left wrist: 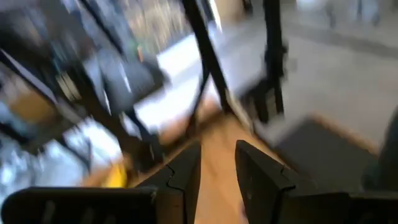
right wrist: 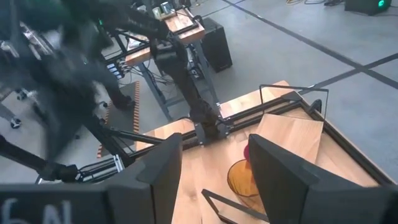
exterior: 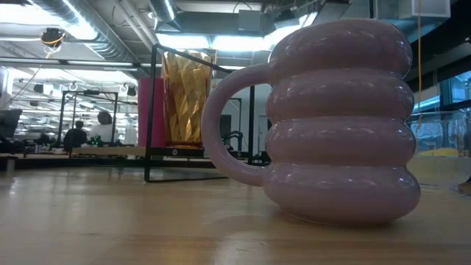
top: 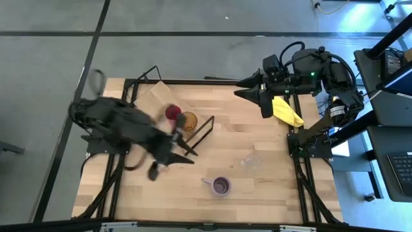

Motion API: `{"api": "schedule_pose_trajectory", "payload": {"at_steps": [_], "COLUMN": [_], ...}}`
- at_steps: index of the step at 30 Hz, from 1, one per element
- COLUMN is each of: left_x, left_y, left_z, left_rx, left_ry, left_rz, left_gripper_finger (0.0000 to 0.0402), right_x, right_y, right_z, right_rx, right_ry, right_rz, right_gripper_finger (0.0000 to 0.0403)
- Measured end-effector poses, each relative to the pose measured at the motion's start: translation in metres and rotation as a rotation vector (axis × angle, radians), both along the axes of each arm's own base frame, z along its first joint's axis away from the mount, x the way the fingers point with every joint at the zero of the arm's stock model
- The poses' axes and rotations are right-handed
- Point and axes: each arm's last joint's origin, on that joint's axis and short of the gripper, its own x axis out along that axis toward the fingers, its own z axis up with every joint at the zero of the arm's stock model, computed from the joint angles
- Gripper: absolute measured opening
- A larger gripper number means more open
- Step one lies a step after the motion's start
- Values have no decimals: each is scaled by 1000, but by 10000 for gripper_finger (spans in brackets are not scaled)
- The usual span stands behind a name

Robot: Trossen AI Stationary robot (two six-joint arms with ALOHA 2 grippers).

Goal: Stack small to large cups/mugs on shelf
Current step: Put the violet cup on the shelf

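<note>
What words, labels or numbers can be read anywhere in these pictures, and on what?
None can be read.
Purple mug, amber tumbler, red cup: no print visible.
Right gripper: pale marks on the casing at the right wrist view's lower left corner, cut off, unreadable.

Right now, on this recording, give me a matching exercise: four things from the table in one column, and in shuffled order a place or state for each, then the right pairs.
Things:
1. amber tumbler
2. purple mug
3. clear glass
4. yellow cloth

Places or states:
A. on bare tabletop, handle pointing toward the left arm's side
B. at the table's far edge, under the right gripper
C. on the shelf, beside the red cup
D. on bare tabletop, between the mug and the right arm's side

Pairs: 1-C, 2-A, 3-D, 4-B
</note>
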Motion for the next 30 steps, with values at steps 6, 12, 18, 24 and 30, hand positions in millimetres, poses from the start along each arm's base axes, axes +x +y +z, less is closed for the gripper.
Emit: {"api": "schedule_pose_trajectory", "payload": {"at_steps": [6, 12, 18, 24, 30], "left_x": [57, 91, 95, 101, 106], "left_y": [2, -7, -25, -49, -75], "left_z": [-61, -123, -161, -180, -191], "left_rx": [59, 132, 160, 129, 161], "left_ry": [264, 496, 628, 639, 594], "left_rz": [9, 59, 239, 260, 187], "left_gripper_finger": [94, 94, 94, 94, 94], "right_x": [-1, -3, -7, -7, -7], "right_y": [0, -1, -1, -1, -1], "right_z": [-2, -9, -17, -18, -18], "right_rx": [6, 12, 25, 23, 17], "right_ry": [22, 100, 188, 195, 195], "right_rz": [-6, -16, -25, -24, -22], "right_gripper_finger": [186, 186, 186, 186, 186]}}
